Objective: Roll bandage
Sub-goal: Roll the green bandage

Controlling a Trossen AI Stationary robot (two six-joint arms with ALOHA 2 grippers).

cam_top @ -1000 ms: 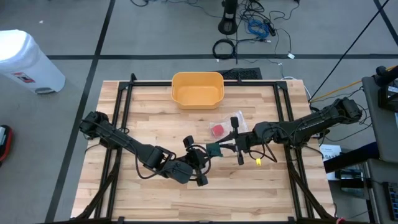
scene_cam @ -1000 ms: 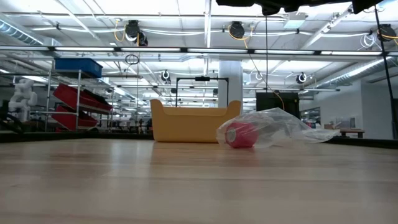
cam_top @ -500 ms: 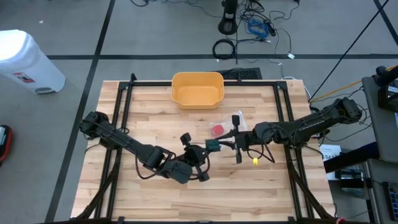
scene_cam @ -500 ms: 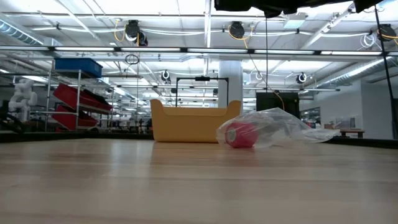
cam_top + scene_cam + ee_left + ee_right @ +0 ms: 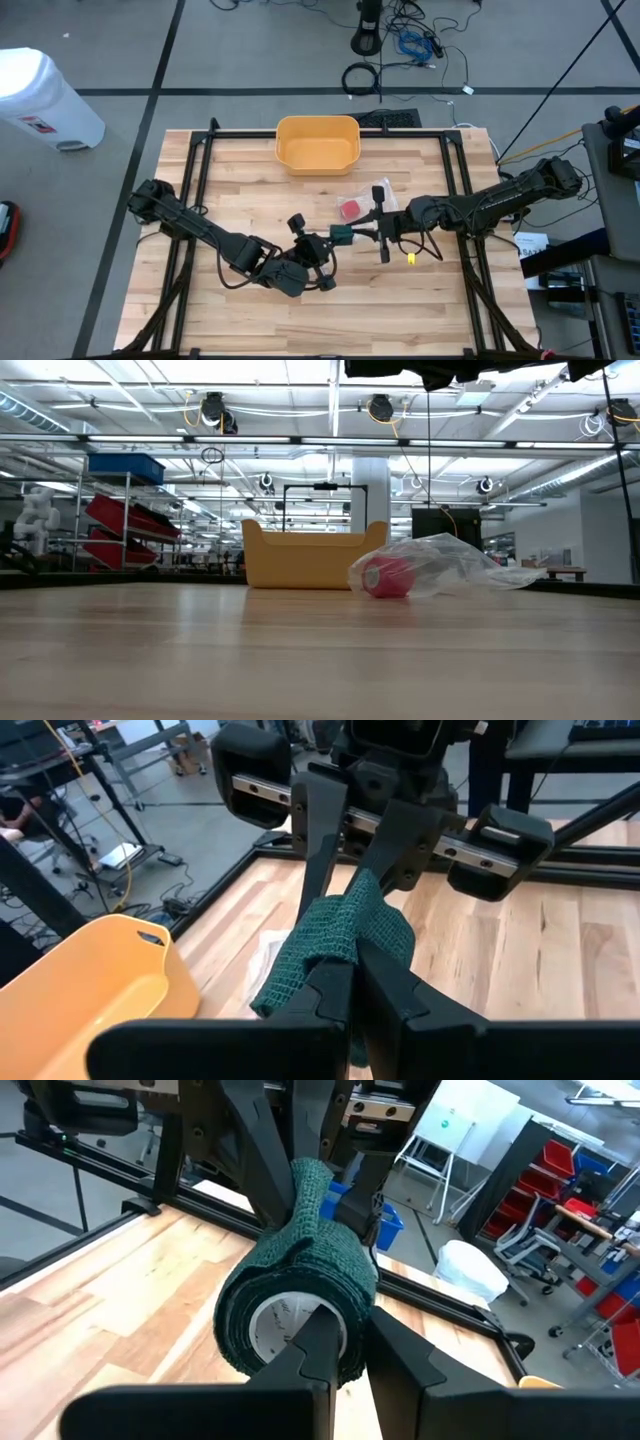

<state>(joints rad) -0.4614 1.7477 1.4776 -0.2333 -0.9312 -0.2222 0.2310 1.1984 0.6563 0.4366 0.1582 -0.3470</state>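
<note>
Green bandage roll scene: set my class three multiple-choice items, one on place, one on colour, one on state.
1. Where is the yellow bin?
A. far edge of the table
B. beside the left arm's base
C. on the floor

2. What colour is the roll inside the clear bag?
A. blue
B. red
C. white

3. The green bandage roll is
A. lying loose
B. inside the bin
C. gripped by both tools

Answers: 1 A, high view shows it there. 2 B, the red roll shows through. 3 C, right tool and left tool both clamp it.

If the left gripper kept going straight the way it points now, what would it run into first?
Most likely the right gripper. The left gripper is shut on the tail of the green bandage, and the right gripper holds the roll directly ahead, facing it. Depth between them is hard to judge.
</note>
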